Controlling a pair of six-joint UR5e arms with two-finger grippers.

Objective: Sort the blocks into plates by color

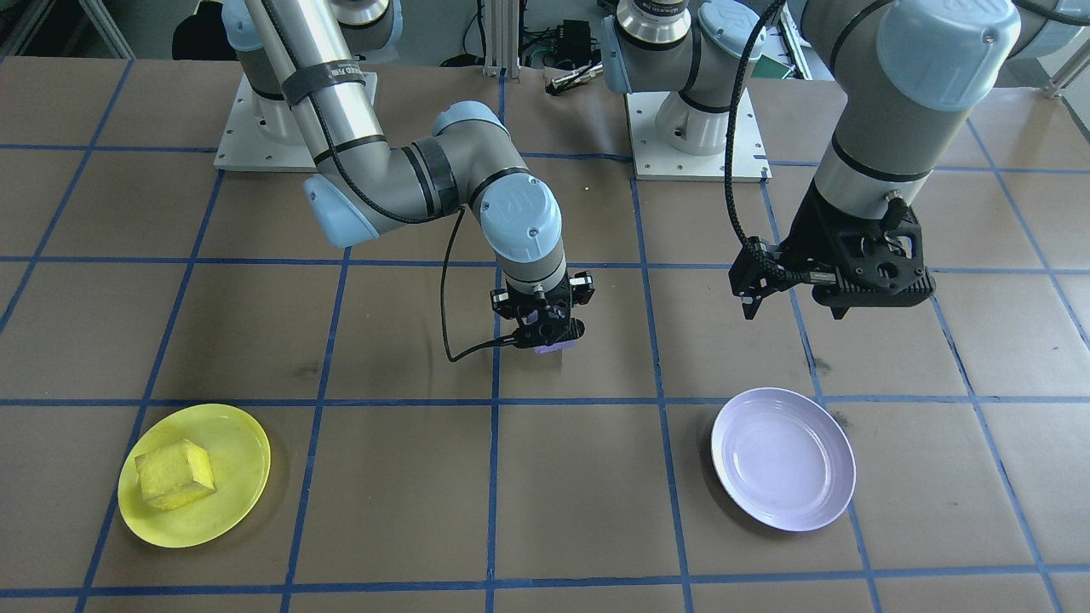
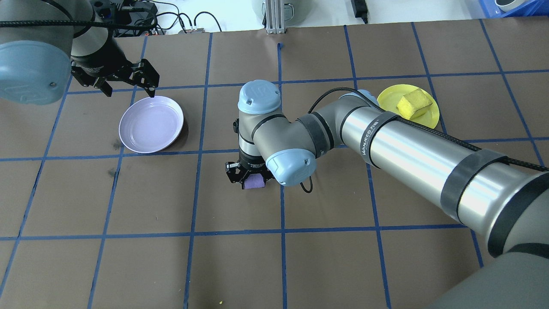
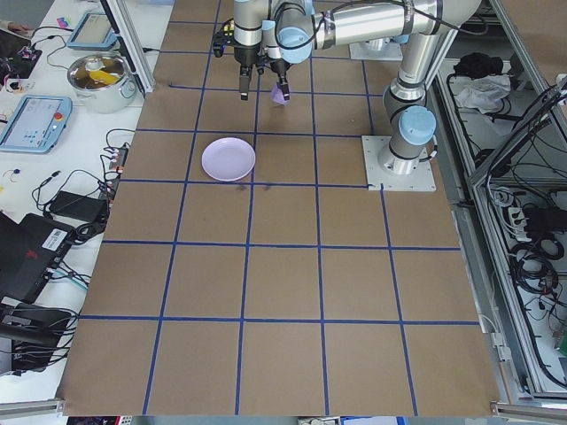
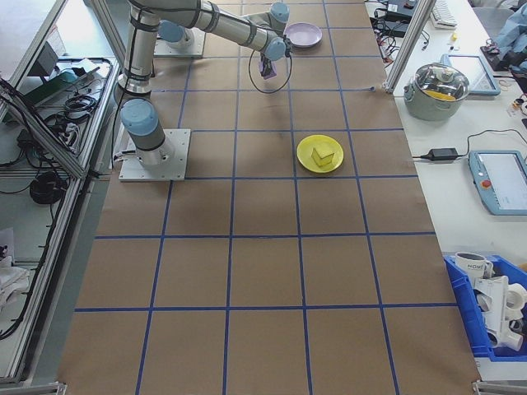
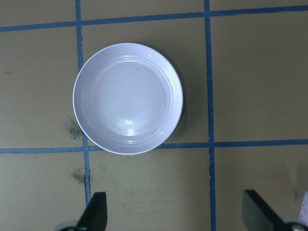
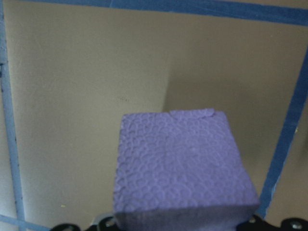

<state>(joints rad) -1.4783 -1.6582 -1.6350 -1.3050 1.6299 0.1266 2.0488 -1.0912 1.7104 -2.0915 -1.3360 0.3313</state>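
The table [image 2: 240, 266] carries the lavender plate [image 2: 151, 124] at ten o'clock of centre in the overhead view, and the yellow plate [image 2: 430, 118] at two o'clock, holding the yellow block [image 2: 413, 103]; the left gripper [image 5: 175, 211] hangs spread and empty beside the lavender plate; the right gripper [image 2: 251, 174] is clamped on the purple block [image 6: 180, 166] near centre; best carry it level towards ten o'clock and release low over that plate.

A white mug [image 4: 472, 265] reads "HOME"; arm strap lettering is illegible.
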